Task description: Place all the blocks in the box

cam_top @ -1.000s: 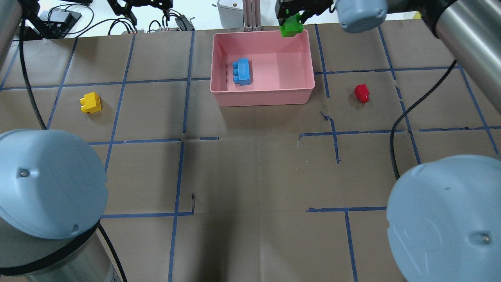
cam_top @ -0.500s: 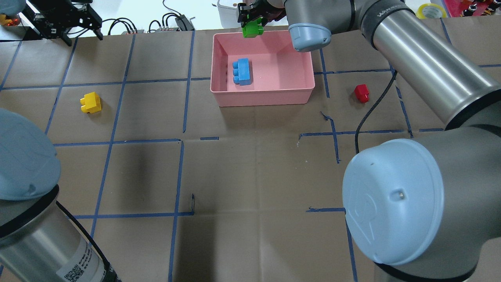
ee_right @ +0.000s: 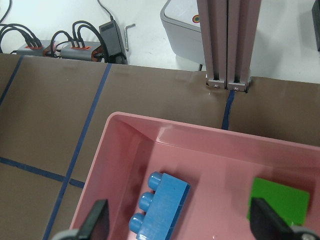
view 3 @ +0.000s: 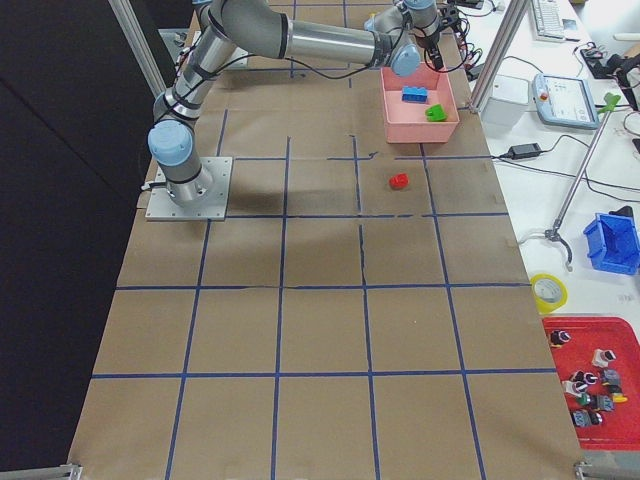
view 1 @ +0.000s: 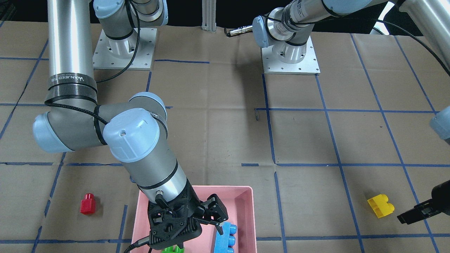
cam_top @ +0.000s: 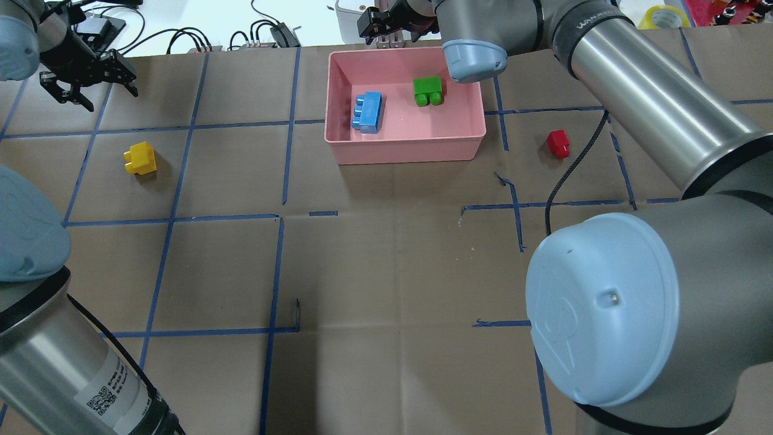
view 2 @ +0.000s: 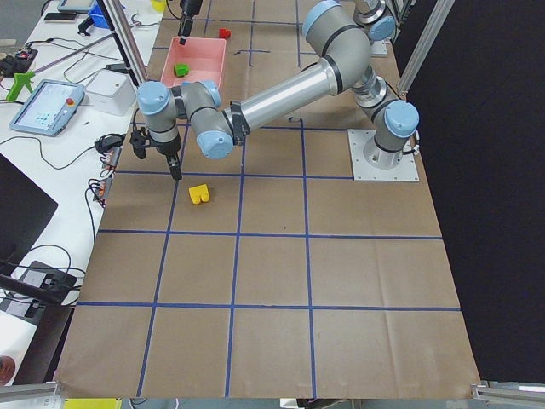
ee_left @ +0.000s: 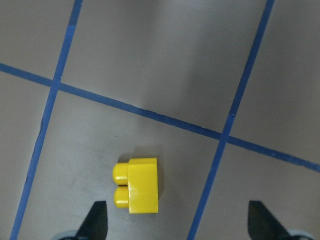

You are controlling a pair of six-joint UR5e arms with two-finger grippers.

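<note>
The pink box stands at the far middle of the table. A blue brick and a green brick lie inside it; both also show in the right wrist view, blue and green. My right gripper hangs open and empty over the box's far rim. The yellow brick lies on the table at the left. My left gripper is open and hovers just beyond it; in the left wrist view the yellow brick sits left of centre between the fingers. The red brick lies right of the box.
Blue tape lines grid the brown paper table cover. Cables and power adapters and a metal post lie past the far edge behind the box. A black cable hangs from my right arm near the red brick.
My right gripper has opened and let go of the green brick, which now lies in the box. The blue brick has shifted and tipped slightly. My left gripper has moved closer to the yellow brick.
</note>
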